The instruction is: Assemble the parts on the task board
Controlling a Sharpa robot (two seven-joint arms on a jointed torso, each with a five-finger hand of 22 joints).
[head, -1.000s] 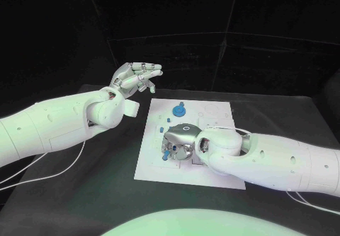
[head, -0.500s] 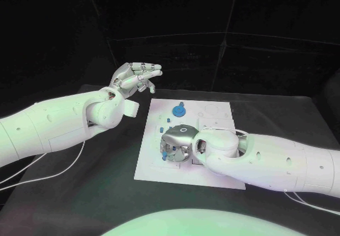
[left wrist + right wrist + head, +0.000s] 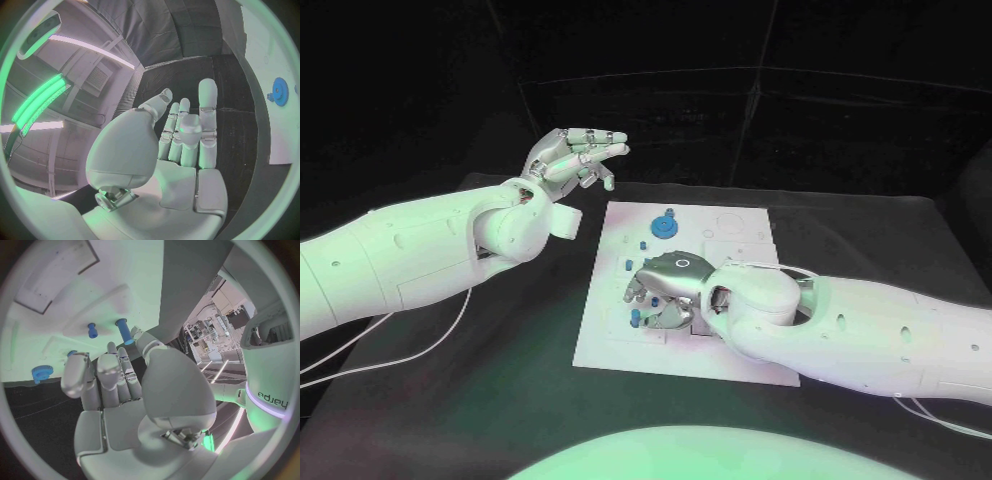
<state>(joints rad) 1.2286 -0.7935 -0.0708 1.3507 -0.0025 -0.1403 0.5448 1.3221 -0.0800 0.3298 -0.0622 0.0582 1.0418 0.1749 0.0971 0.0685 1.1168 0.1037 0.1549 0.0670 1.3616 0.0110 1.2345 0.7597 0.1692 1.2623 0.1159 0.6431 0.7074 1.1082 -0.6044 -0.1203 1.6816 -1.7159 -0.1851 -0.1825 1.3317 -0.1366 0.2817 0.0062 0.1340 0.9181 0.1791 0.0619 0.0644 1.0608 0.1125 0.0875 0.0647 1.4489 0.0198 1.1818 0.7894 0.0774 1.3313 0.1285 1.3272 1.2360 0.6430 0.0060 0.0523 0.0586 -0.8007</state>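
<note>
The white task board (image 3: 678,358) lies mid-table. At its far end sits a blue gear (image 3: 665,227), with small blue pegs (image 3: 643,241) close by. My right hand (image 3: 669,288) hovers low over the board's near left part with its fingers partly curled and the thumb apart from them. A blue peg (image 3: 636,318) stands in the board just beside its fingertips. In the right wrist view this peg (image 3: 124,331) is next to the thumb tip, with a shorter peg (image 3: 92,330) and the gear (image 3: 41,373) further off. My left hand (image 3: 574,155) is raised high off the board's left side, empty, fingers apart.
The black table (image 3: 473,370) surrounds the board, with bare room on the left and in front. White cables (image 3: 387,355) trail under my left arm. The board (image 3: 94,285) has shallow recesses and outlines.
My right hand has shifted slightly toward the far end of the board, and its fingers have come away from the blue peg, which stays in place. The left hand has not moved.
</note>
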